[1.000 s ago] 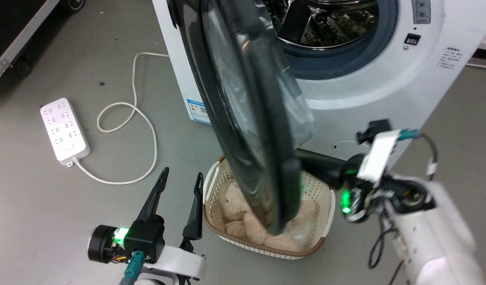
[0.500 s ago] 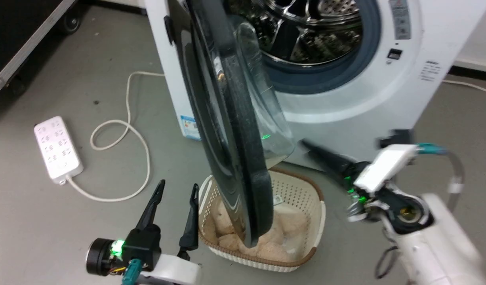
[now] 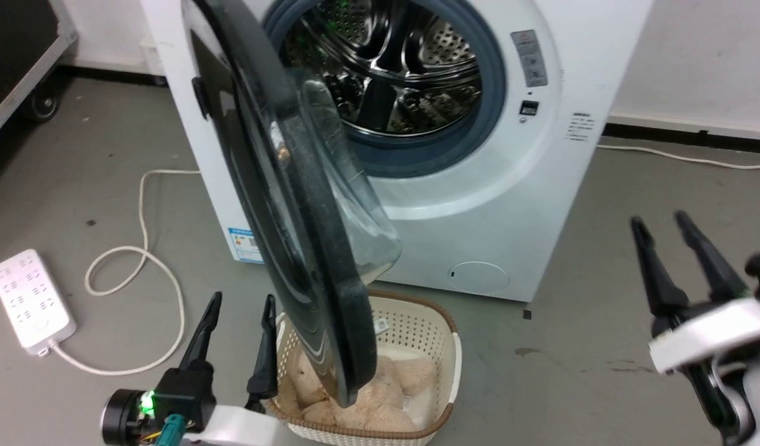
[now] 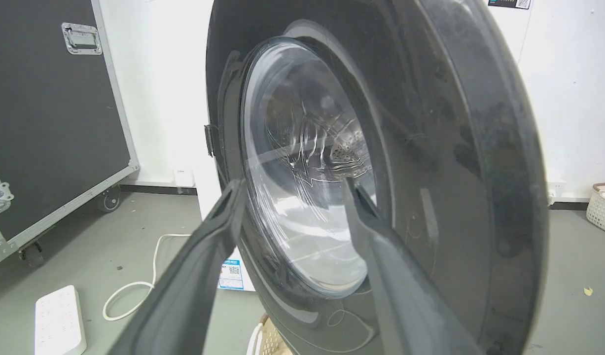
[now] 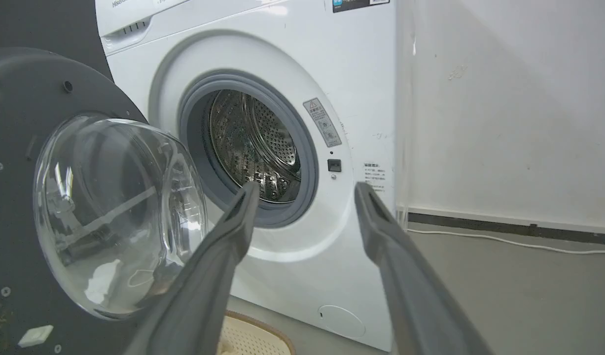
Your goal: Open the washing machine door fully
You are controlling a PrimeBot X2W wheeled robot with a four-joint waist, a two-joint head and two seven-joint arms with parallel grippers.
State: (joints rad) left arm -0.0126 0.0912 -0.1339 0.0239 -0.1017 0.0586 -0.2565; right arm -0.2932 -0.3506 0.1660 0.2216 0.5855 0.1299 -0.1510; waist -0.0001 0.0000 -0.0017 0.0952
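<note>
The washing machine (image 3: 541, 186) stands white at the back, its steel drum (image 3: 392, 74) exposed. The washing machine door (image 3: 274, 204), glossy black with a bulging glass bowl (image 3: 349, 210), stands swung out towards me, nearly edge-on. My left gripper (image 3: 242, 300) is open and empty, low on the door's outer side. The left wrist view has the door's outer face (image 4: 430, 148) just beyond that gripper (image 4: 292, 183). My right gripper (image 3: 659, 220) is open and empty, well right of the door. Past it (image 5: 306, 187) show the drum (image 5: 253, 143) and the door's inner side (image 5: 16, 123).
A cream basket (image 3: 448, 353) with a beige plush toy (image 3: 392, 384) sits on the floor under the door's lower edge. A white power strip (image 3: 26, 303) and its looped cord (image 3: 138, 260) lie at the left. A black wheeled case (image 3: 14, 49) stands far left.
The head camera has shifted. My right gripper has come away from behind the door's lower rim, moved far right and opened. The left gripper stands as before.
</note>
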